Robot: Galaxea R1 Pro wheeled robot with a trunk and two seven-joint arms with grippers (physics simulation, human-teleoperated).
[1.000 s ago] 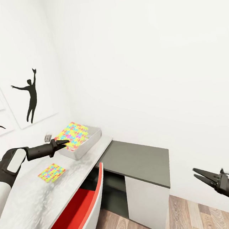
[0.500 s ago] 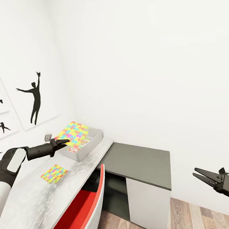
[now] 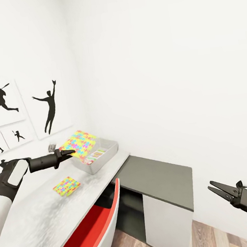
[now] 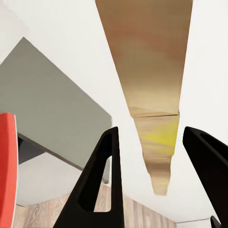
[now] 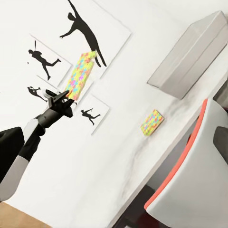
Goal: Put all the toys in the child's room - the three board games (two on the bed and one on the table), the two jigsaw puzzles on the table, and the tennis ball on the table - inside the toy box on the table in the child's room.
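Left gripper [image 3: 69, 151] clamped on jigsaw puzzle [image 3: 79, 145], tilted in the air short of toy box [image 3: 99, 158]; right gripper [image 3: 213, 189] apart, free

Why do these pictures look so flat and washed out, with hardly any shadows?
Head view: even light, white walls blown out, only faint shade under the desk. Left wrist view: the puzzle board looms close, slightly soft. Right wrist view: tilted, sharp.
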